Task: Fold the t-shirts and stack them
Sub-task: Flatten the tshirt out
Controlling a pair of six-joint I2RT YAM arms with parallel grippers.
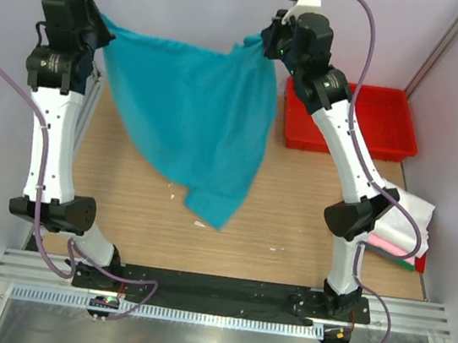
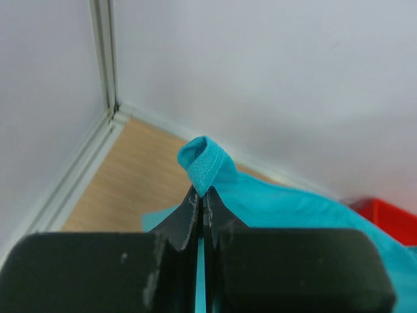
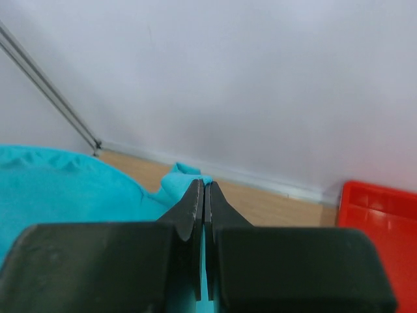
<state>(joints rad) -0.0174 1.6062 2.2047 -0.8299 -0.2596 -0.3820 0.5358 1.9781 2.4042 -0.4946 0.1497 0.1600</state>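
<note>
Holding teal t-shirt [image 1: 189, 123] stretched above counter [image 1: 293, 202].
Pinching opposite edges tight with left fingers [image 2: 186, 222] and right fingers [image 3: 190, 208], likely spreading it for laying flat.

teal t-shirt [image 1: 193, 124]: 1 | folded t-shirts [image 1: 411, 216]: 3 | red tray [image 1: 386, 130]: 1 | arms: 2 (left arm [image 1: 51, 140], right arm [image 1: 353, 153])

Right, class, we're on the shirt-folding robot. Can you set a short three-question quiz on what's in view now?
1. True or false: the left gripper and the right gripper are both shut on the teal t-shirt.
2. Where is the red tray? A) far right B) near left C) in the left gripper
3. Fill in: the folded shirts lie at the ___ edge of the table.
Key: 1 true; 2 A; 3 right.
</note>
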